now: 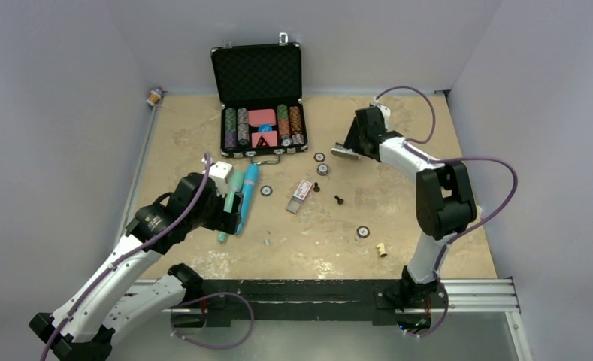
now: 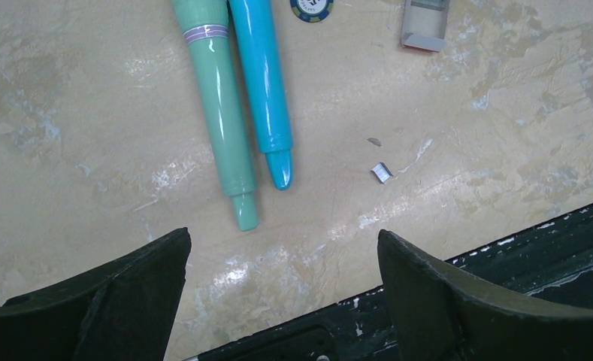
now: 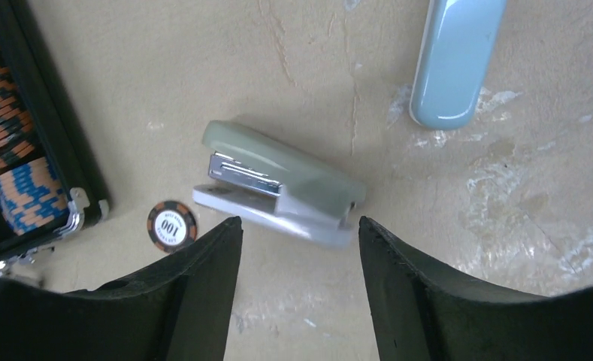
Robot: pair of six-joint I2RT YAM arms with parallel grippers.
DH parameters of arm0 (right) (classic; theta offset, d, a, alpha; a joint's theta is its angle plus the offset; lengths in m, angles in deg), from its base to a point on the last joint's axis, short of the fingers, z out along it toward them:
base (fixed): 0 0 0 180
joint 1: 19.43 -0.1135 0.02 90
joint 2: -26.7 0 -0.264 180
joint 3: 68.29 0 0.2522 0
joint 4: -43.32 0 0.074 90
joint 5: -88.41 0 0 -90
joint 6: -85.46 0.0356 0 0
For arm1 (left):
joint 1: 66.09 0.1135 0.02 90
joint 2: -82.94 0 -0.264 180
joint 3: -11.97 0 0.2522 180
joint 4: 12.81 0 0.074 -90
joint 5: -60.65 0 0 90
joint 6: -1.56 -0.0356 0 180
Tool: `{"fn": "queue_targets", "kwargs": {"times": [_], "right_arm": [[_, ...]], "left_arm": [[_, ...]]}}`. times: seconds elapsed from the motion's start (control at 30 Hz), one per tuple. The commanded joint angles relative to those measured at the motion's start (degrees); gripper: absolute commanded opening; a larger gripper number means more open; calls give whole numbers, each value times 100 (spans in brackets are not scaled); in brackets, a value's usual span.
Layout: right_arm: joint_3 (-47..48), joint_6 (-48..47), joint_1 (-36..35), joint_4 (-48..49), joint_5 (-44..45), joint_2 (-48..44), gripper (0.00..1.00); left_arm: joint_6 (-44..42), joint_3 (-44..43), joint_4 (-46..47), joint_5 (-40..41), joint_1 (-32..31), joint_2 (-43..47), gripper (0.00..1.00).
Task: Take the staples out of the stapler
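Note:
The stapler (image 3: 278,184) is pale green on top with a grey base and lies on the table. Its metal magazine shows at the end towards the chip. My right gripper (image 3: 301,222) is open and empty, just above and short of the stapler, with one finger towards each end of it. In the top view the stapler (image 1: 344,153) sits under the right gripper (image 1: 351,145) at the back right. The staples (image 2: 381,172) are a tiny silver strip lying loose on the table, also in the top view (image 1: 266,242). My left gripper (image 2: 282,237) is open and empty, left of the strip.
A green marker (image 2: 222,113) and a blue marker (image 2: 263,83) lie side by side ahead of the left gripper. An open poker chip case (image 1: 259,98) stands at the back. Loose chips (image 1: 363,232), a small card box (image 1: 299,195) and a pale blue object (image 3: 455,60) lie around.

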Motion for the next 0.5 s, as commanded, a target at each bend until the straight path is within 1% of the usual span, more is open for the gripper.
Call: {"fn": "queue_targets", "kwargs": {"times": [0.0, 0.1, 0.27, 0.47], "right_arm": [[-438, 137, -27, -41, -202, -732, 63], [-784, 148, -33, -21, -286, -1044, 63], [-996, 102, -26, 5, -420, -1454, 63], [-1051, -42, -110, 89, -1067, -1932, 60]], "left_arm": [[-113, 4, 176, 14, 44, -22, 97], [-116, 3, 170, 14, 42, -33, 97], [-119, 4, 170, 18, 44, -49, 97], [-112, -1, 169, 36, 43, -72, 98]]}}
